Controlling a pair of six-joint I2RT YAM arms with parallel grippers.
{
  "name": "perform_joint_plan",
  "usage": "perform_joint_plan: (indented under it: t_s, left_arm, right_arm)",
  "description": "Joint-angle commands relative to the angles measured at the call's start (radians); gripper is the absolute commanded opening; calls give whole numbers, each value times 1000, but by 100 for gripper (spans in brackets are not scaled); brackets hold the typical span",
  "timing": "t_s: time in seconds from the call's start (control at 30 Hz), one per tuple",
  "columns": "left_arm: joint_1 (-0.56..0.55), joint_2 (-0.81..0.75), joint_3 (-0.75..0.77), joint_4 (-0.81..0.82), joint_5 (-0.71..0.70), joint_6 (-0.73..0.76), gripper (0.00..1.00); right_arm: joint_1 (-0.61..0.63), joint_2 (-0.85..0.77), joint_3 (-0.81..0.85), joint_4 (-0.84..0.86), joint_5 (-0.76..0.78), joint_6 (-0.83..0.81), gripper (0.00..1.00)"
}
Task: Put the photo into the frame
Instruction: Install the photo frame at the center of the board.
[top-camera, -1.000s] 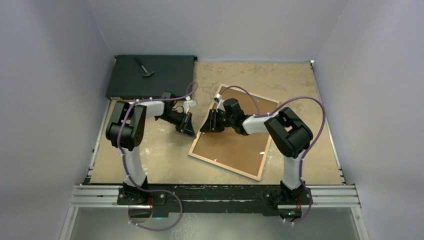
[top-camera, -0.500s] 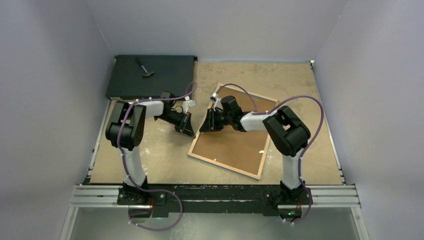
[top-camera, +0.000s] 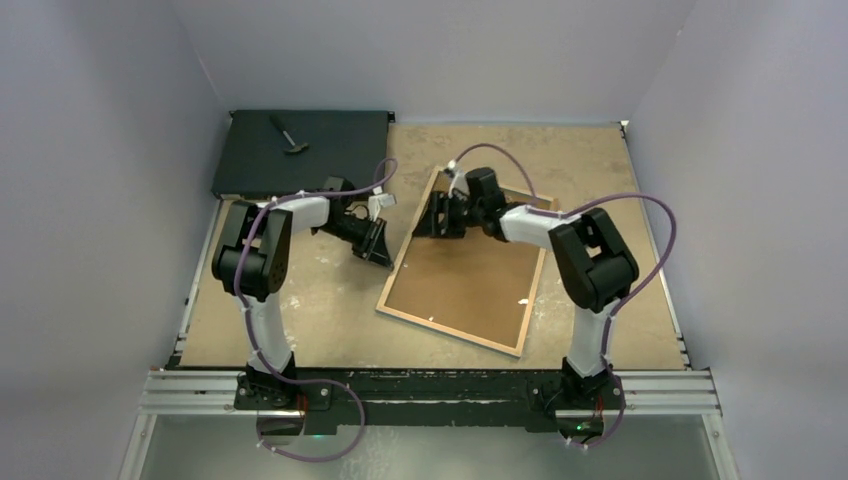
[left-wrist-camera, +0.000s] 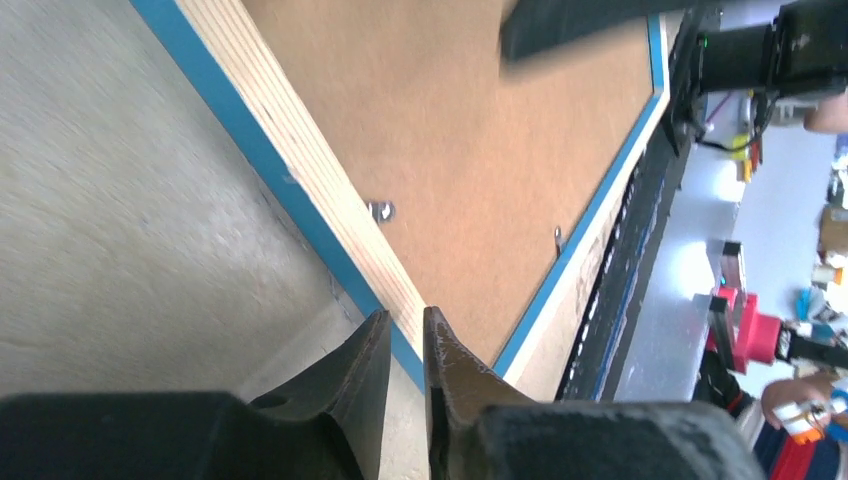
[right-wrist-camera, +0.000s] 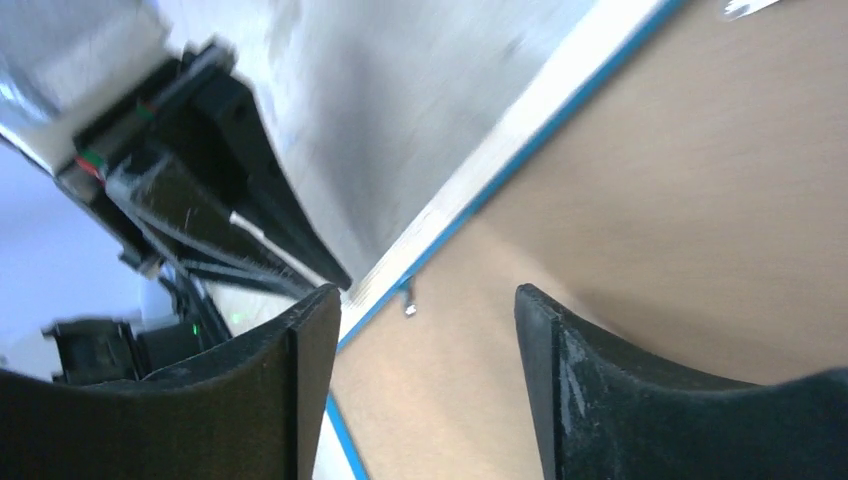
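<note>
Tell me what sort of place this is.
Probably a robotics lab test cell: plain walls box in a worn tabletop; left arm and right arm sit bolted to a metal rail.

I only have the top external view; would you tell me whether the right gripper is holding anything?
Observer: No; its wrist view shows the right gripper open above the backing panel, holding nothing.
Operator: Which way is the frame lying?
Observer: Face down: the left wrist view shows its blue front underneath, bare wood up.
Operator: And the left gripper?
Observer: Tips a sliver apart at the frame's wooden rim; grip unclear.
</note>
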Motion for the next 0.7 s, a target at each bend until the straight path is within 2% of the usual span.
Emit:
perform_joint_plan:
  t_s: [0.0, 0.17, 0.4, 0.67]
  left_arm:
    - [-3, -62, 83, 132, -37, -107, 18]
    - [-4, 37, 236, 276, -96, -259, 19]
    - [-14, 206, 404, 386, -76, -423, 26]
    - [-41, 274, 420, 436, -87, -460, 22]
  right_arm:
    - [-119, -66, 65, 2, 23, 4, 70]
    - [-160, -3, 105, 28, 53, 62, 70]
    - [-165, 67, 138, 80, 53, 124, 69]
    - [-165, 148, 187, 111, 72, 150, 67]
